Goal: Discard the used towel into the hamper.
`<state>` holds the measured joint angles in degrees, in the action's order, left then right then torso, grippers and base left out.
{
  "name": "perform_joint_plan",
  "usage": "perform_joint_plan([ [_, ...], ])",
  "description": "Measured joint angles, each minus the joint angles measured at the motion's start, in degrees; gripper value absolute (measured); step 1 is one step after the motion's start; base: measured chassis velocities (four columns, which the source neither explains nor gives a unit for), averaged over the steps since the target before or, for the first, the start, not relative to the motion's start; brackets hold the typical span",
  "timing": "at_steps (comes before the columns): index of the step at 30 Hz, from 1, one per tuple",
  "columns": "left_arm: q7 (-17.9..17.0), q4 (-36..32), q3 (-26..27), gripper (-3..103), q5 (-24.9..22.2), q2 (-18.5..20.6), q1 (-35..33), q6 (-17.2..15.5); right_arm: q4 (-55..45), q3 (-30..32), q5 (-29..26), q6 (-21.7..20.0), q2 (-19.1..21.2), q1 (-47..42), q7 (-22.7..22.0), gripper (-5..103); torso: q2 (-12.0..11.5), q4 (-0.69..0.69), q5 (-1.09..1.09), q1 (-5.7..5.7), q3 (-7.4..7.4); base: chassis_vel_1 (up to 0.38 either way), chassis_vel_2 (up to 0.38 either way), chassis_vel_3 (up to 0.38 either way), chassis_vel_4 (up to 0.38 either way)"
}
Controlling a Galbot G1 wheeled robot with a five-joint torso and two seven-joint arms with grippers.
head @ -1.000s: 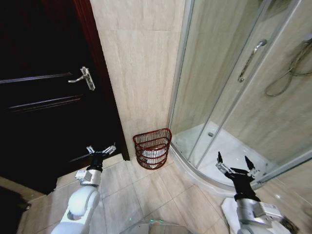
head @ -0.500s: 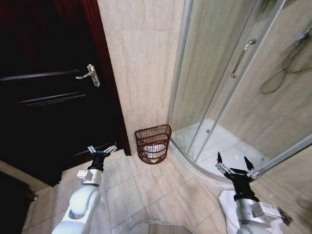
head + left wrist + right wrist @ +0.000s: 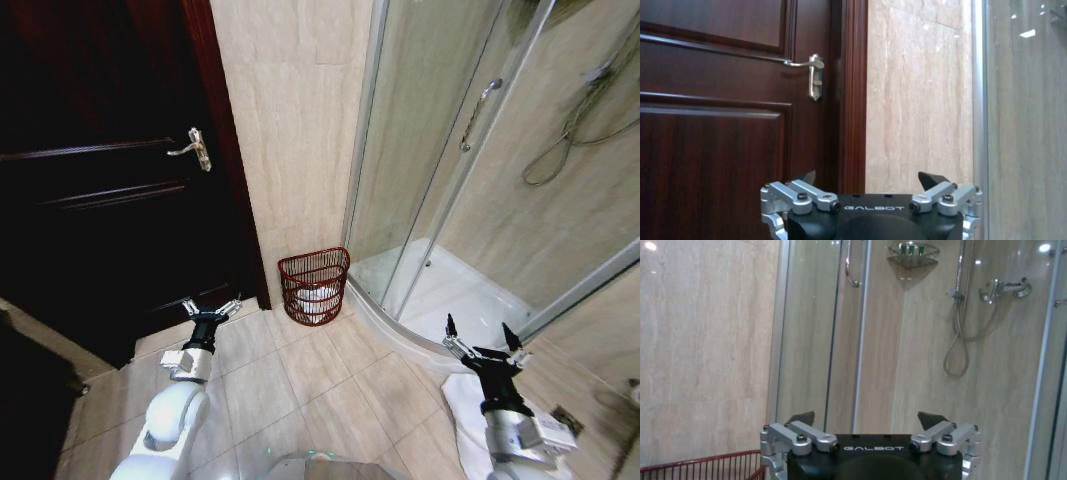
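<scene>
The hamper (image 3: pixel 315 287) stood at twelve o'clock against the wall, while the left gripper (image 3: pixel 211 309) and right gripper (image 3: pixel 483 347) hung spread apart, empty.

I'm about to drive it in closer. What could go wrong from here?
The white towel lies on the floor under the open right gripper; the base might roll over it. The hamper sits tight between the tiled wall and the shower enclosure, so an arm could hit glass. The left gripper hangs open near the dark door.
</scene>
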<state>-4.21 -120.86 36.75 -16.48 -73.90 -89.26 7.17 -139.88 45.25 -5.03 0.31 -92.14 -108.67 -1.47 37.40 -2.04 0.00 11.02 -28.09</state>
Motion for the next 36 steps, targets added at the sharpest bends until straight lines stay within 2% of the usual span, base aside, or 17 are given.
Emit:
perform_joint_plan([
  [19, 0.0, 0.7, -1.0, 100, 0.2, 0.0, 0.8, 0.2, 0.0, -0.1, -0.4, -0.4, 0.0, 0.2, -0.6, 100, 0.0, 0.01, -0.01, 0.02, -0.01, 0.022, -0.041, -0.024, 0.045],
  [36, -0.1, 1.0, -1.5, 100, 0.8, -0.1, 1.0, 0.4, 0.4, 0.1, -0.2, 0.8, 0.0, 0.0, -0.6, 100, 0.0, 0.00, 0.04, 0.00, 0.00, -0.111, -0.236, 0.111, 0.231],
])
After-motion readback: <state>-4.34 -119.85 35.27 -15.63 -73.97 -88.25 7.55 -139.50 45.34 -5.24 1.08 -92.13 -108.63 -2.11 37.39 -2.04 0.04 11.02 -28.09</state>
